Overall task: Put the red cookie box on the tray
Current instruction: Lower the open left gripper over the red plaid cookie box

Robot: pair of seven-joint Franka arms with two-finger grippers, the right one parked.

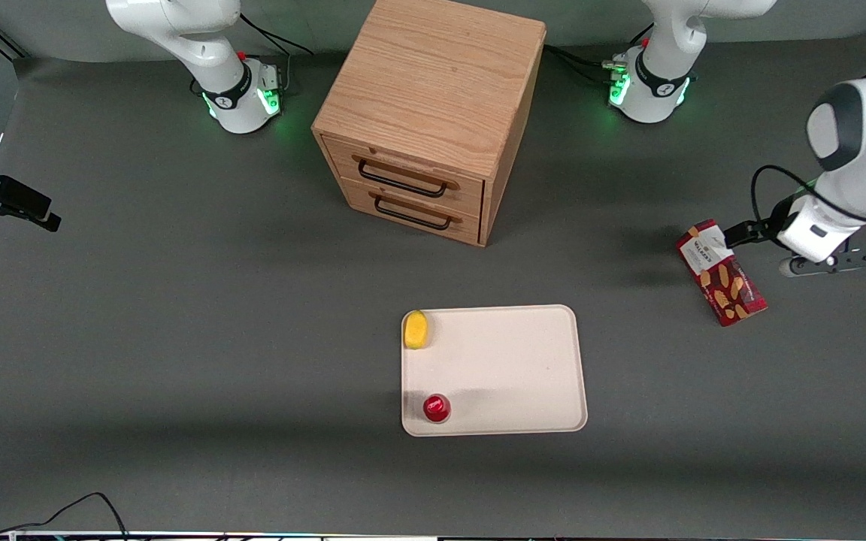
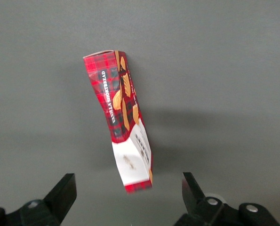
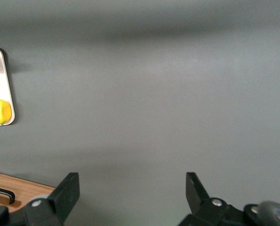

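Front view: the red cookie box (image 1: 720, 272) lies on the table well apart from the tray (image 1: 508, 368), toward the working arm's end, with the gripper (image 1: 749, 229) at its label end.

Left wrist view: the fingers (image 2: 63, 192) are spread wide and empty above the box (image 2: 123, 120). This looks like the approach; next comes descending and closing across its narrow width.

Right wrist view: the tray's edge (image 3: 7, 89) with the yellow object and a corner of the wooden cabinet show.

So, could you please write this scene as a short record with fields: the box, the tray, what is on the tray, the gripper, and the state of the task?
box: red cookie box lies flat on the table, toward the working arm's end, apart from the tray
tray: tray, nearer the front camera than the wooden cabinet
on tray: yellow object and small red-topped can, both along one short edge
gripper: gripper open, above the box's white-label end, not touching it
task state: box not yet grasped, not on tray
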